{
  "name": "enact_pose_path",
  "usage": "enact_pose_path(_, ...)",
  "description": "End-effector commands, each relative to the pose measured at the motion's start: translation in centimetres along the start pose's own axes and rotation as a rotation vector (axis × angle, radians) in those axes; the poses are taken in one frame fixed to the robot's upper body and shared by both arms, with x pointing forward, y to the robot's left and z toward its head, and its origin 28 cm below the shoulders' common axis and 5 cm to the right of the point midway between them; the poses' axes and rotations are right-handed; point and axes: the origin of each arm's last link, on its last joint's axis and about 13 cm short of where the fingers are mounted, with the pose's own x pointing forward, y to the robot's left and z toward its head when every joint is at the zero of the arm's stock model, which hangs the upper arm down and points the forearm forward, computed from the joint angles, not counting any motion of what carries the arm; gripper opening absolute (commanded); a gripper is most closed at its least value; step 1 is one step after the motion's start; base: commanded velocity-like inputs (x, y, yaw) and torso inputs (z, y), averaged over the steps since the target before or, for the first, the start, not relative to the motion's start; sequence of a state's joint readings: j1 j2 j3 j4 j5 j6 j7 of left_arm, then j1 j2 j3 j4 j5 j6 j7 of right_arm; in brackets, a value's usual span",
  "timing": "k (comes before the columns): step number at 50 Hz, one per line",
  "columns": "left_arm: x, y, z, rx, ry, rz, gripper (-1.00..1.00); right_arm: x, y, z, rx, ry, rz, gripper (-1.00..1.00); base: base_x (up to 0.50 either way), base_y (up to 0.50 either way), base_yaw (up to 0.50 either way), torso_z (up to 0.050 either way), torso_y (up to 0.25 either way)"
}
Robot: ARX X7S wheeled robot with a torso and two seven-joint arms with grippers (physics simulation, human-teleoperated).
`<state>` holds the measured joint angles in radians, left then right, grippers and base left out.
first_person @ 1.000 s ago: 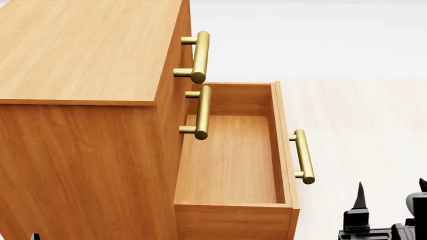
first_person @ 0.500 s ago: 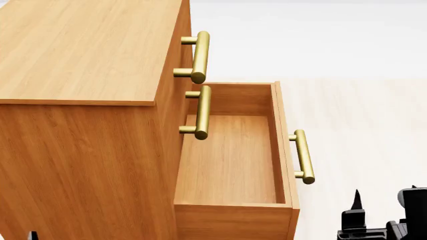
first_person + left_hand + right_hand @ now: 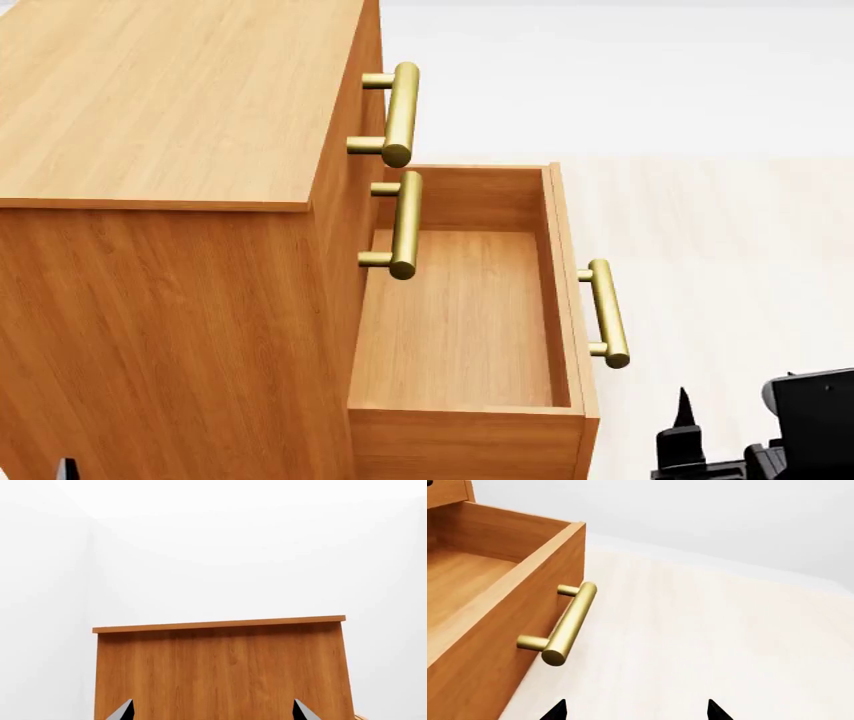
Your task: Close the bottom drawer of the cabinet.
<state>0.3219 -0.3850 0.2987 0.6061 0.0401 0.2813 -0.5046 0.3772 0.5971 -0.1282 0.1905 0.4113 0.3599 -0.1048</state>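
Right gripper [image 3: 741, 425] low at the head view's bottom right corner, fingers spread apart with nothing between them, clear of the bottom drawer [image 3: 461, 330] and off to the outer side of its front panel. In the right wrist view, two dark fingertips [image 3: 557, 711] wide apart at the edge, pointing over pale floor [image 3: 707, 630] just beside the drawer front, touching nothing. Brass handle [image 3: 568, 625] ahead of the tips and to the drawer side, near but apart.

Bottom drawer pulled well out from the cabinet [image 3: 174, 200], hollow and bare inside, its handle [image 3: 606, 313] on the face turned away from the cabinet. Above it, two upper drawers shut flush, their handles [image 3: 396, 113] stacked one over the other.

Left gripper [image 3: 213, 712] facing a plain side panel of the cabinet [image 3: 220, 670], tips apart and empty, not touching the wood. Only a sliver of it visible at the head view's bottom left.

White wall behind, pale floor all round.
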Motion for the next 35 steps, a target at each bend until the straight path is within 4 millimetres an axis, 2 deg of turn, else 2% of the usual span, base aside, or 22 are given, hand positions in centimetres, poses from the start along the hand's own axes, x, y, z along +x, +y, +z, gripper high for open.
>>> enact_pose_path(1,0.3,0.2,0.0,0.015,-0.010,0.012,1.00,0.3,0.4,-0.1,0.023,-0.011,0.052,1.00,0.00,0.00,0.00,0.000,0.000)
enact_pose_path(25,0.2,0.3,0.0,0.015,-0.008,0.013,1.00,1.5,1.0,0.8,-0.015,0.001,0.116,1.00,0.00,0.00,0.00,0.000,0.000)
enact_pose_path(35,0.1,0.3,0.0,0.016,-0.008,0.016,1.00,1.7,1.3,0.5,-0.021,0.018,0.142,1.00,0.00,0.00,0.00,0.000,0.000)
